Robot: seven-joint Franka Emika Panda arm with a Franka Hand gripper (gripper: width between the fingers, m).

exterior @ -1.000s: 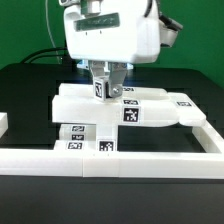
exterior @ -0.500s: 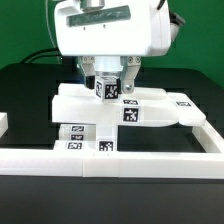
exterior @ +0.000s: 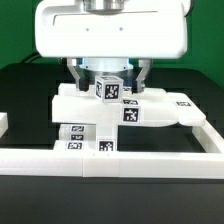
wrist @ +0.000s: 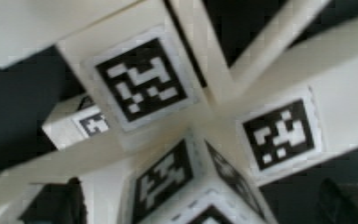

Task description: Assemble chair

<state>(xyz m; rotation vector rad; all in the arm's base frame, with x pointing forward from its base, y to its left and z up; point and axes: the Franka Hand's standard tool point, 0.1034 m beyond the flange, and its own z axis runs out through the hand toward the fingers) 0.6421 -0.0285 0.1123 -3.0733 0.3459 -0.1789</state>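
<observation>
The chair's white parts lie grouped on the black table in the exterior view. A flat slab (exterior: pixel 100 108) carries several marker tags, and a bar (exterior: pixel 180 103) reaches off toward the exterior view's right. A small tagged block (exterior: pixel 111 89) stands upright on the slab. My gripper (exterior: pixel 108 80) hangs just above it, open, with one finger (exterior: pixel 77 74) on each side and neither touching the block. In the wrist view, tagged white faces (wrist: pixel 144 80) fill the picture at close range, and my fingertips show at the bottom corners.
A long low white border wall (exterior: pixel 110 160) runs along the front and turns back at the exterior view's right (exterior: pixel 207 127). A short white piece (exterior: pixel 3 124) sits at the left edge. Cables (exterior: pixel 35 55) lie at the back left.
The jaws have spread from shut on the small tagged block to wide apart. The hand looms larger. The block stays standing on the slab.
</observation>
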